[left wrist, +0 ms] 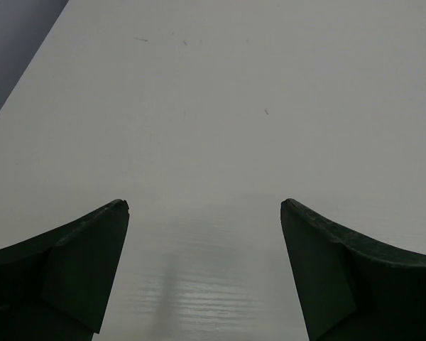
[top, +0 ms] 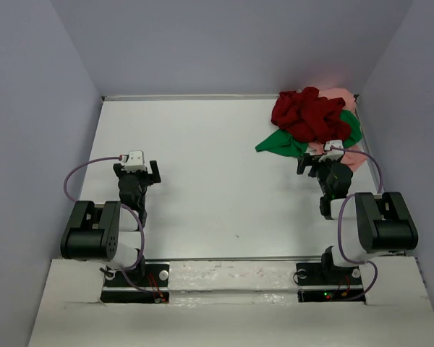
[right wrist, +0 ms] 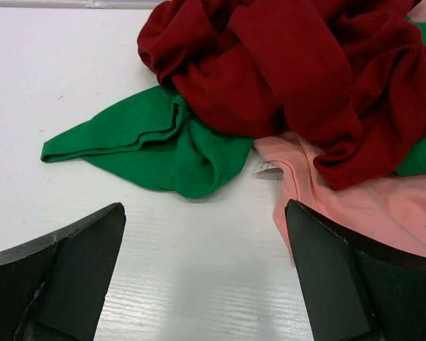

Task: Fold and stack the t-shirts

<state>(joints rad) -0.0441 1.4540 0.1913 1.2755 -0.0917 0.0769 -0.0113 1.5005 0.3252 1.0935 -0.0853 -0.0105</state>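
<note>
With the left claw and right claw both spread wide and empty, the right should pinch only the top red shirt of the t-shirts heaped at two o'clock on the worktop.

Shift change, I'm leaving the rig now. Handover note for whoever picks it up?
Left gripper: open, empty, over the table, away from the shirts.
Right gripper: open, empty, just short of the pile.
Shirts: one crumpled heap in the far right corner, with the dark red t-shirt on top of the green t-shirt and the salmon pink t-shirt.
Done: nothing folded or stacked.
Left: separate, fold and stack all three.
</note>
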